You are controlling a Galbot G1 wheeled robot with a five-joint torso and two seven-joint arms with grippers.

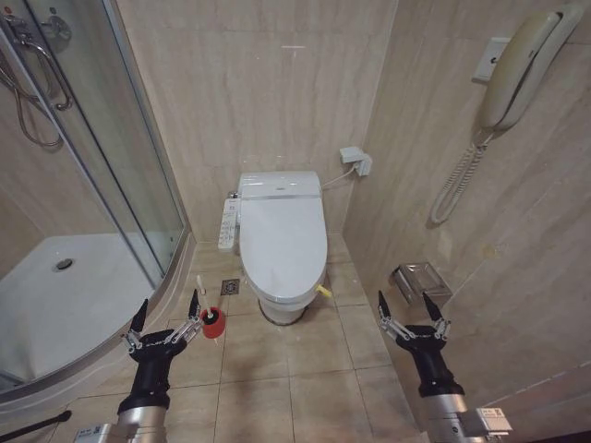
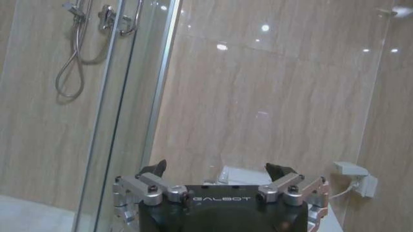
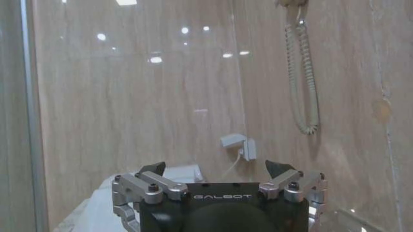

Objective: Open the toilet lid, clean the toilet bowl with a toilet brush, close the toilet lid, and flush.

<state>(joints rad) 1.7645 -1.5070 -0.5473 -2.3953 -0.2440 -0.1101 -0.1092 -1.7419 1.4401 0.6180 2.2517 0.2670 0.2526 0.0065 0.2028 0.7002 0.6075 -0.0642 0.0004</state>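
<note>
1. The left gripper (image 1: 166, 312) is held low in front of the robot, over the floor tiles just beside the curved edge of the shower tray (image 1: 55, 305). Its forearm rises straight up from the lower edge of the head view, and the two black-tipped fingers (image 1: 138, 317) are spread wide apart with nothing between them.
2. The right gripper (image 1: 409, 306) mirrors that pose on the other side, near the wall on the robot's right. Its fingers are also spread wide and hold nothing.
3. In the left wrist view, the left gripper (image 2: 219, 169) points at the tiled wall beside the glass shower door (image 2: 123, 121), fingers apart.
4. In the right wrist view, the right gripper (image 3: 216, 167) faces the far wall, left of the wall with the coiled phone cord (image 3: 303, 77) hanging on it.
5. The toilet bowl (image 1: 282, 300) stands against the far wall, between the two arms and ahead of them.
6. The toilet lid (image 1: 282, 240) is down, lying flat over the bowl, with a small yellow strip (image 1: 323, 292) at its front right edge.
7. The toilet brush (image 1: 199, 281) stands upright in its red pot (image 1: 212, 322) on the floor, left of the bowl. The pot appears just beside the left gripper's inner finger; whether they touch cannot be told.
</note>
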